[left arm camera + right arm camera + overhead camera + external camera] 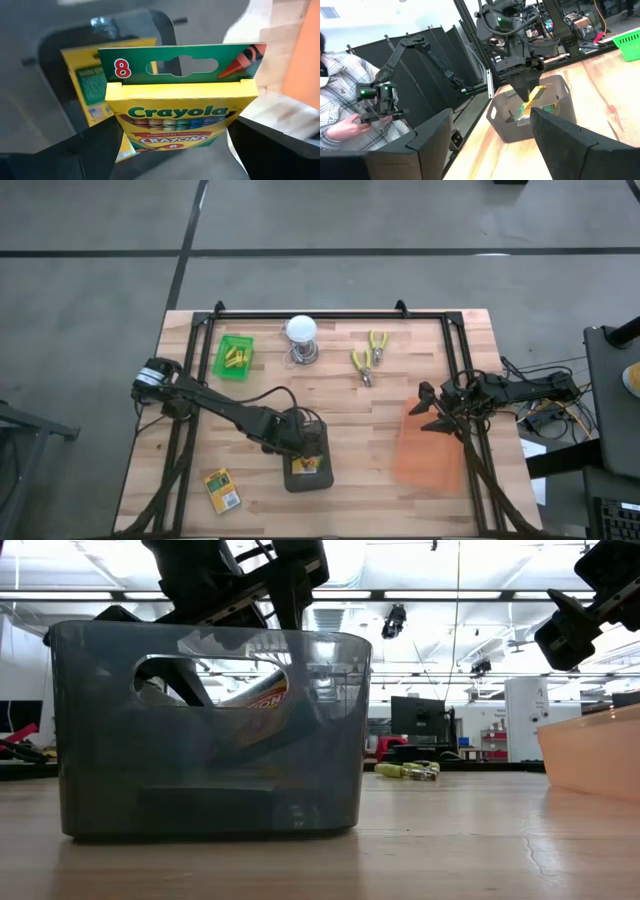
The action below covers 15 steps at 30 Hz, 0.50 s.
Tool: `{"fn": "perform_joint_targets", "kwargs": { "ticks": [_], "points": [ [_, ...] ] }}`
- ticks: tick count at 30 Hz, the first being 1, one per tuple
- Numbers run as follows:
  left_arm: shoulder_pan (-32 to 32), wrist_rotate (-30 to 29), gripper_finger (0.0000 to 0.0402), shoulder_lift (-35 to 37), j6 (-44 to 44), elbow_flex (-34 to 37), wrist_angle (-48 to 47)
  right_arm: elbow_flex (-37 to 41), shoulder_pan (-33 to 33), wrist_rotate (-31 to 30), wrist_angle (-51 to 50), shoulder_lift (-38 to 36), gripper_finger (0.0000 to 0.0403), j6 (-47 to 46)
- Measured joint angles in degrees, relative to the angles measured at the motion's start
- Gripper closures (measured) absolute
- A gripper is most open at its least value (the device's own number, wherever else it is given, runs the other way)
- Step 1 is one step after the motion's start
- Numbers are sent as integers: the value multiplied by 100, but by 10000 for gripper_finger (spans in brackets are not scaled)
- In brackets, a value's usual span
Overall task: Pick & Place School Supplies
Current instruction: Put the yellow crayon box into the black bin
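Observation:
A yellow-and-green crayon box [177,110] sits between the fingers of my left gripper [172,150], over the dark grey bin [305,463]. Its end away from the green tab dips inside the bin walls [265,698]. A second crayon box [85,85] lies inside the bin, and a third [222,490] lies flat on the table left of the bin. Short yellow pieces [236,358] rest in a green basket. My right gripper [432,412] hovers open and holds nothing at the table's right side, beside the orange bin. My left gripper pinches the crayon box between its two fingers by its two narrow long sides [122,127], at the end away from the green tab. The fingers slant down from above and from the table's left. The box hangs tilted, tab end uppermost, inside the bin.
A white bulb on a metal base [301,332] and yellow-handled pliers [368,358] are at the far side. An orange translucent bin [428,448] stands at the right. A person in a checked shirt [340,100] handles a device beyond the table.

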<state>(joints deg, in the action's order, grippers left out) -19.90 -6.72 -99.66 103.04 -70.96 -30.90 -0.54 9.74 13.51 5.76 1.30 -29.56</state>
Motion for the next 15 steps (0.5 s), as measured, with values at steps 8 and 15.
{"fn": "perform_joint_targets", "kwargs": {
  "ticks": [8,15],
  "points": [
    [15,-79,46,7,-82,2,-83,0,-1,1,0,0,135,0],
    [17,66,46,11,98,2,-167,0,-1,-1,0,4,142,0]
  ]
}}
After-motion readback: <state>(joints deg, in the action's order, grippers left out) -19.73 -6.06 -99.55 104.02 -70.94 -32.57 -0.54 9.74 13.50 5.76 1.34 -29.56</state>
